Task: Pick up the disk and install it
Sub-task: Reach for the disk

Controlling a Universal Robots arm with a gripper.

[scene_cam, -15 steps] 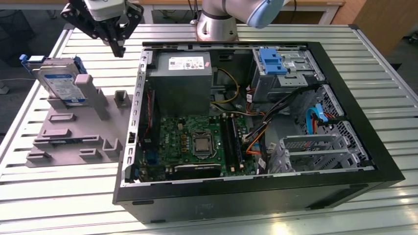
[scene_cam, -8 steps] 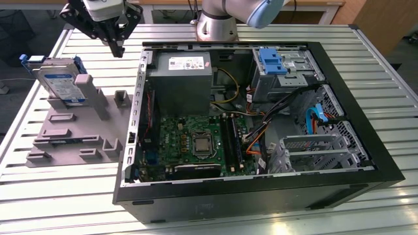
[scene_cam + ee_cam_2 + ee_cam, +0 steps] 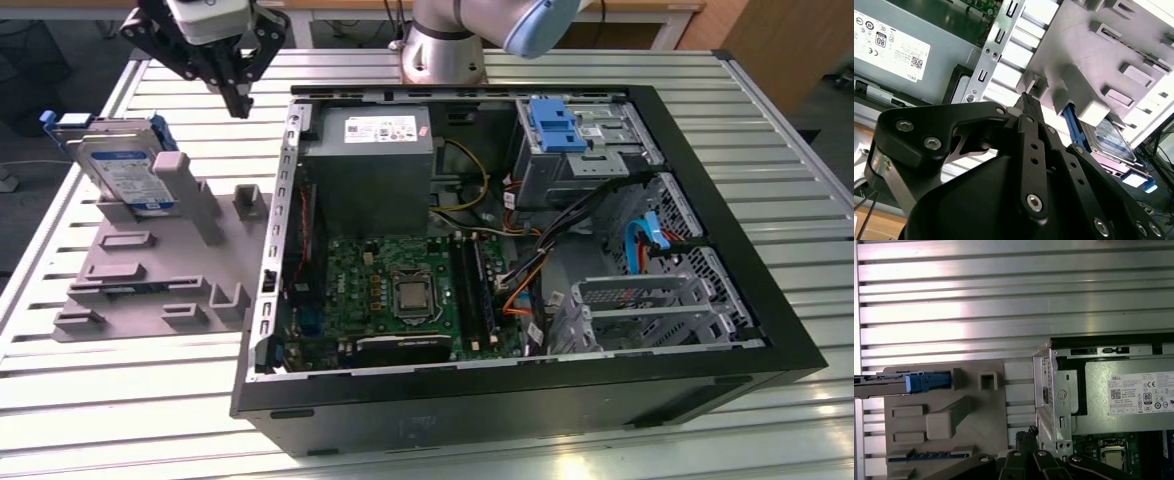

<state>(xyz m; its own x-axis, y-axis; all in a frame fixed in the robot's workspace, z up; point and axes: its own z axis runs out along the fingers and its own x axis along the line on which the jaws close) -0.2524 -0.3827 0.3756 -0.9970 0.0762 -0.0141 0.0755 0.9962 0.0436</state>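
The disk (image 3: 120, 172) is a silver drive with a white-and-blue label and blue rails. It stands tilted against a post of the grey holder (image 3: 147, 270) at the exterior view's left. My gripper (image 3: 240, 103) hangs above the table between the holder and the computer case (image 3: 534, 400), fingers shut to a point with nothing between them. It is apart from the disk, a little to its right and farther back in the exterior view. In the second wrist view the disk (image 3: 1109, 137) lies beyond the gripper (image 3: 1026, 97). The first wrist view shows the disk (image 3: 884, 382) edge-on, away from the gripper (image 3: 1026, 432).
The open case holds a grey power-supply box (image 3: 374, 165), a green motherboard (image 3: 394, 285) and a blue bracket (image 3: 554, 125) in the drive bay at the back right. The case's metal wall (image 3: 1054, 400) stands close beside the fingers. The slatted aluminium table (image 3: 1004, 300) extends behind.
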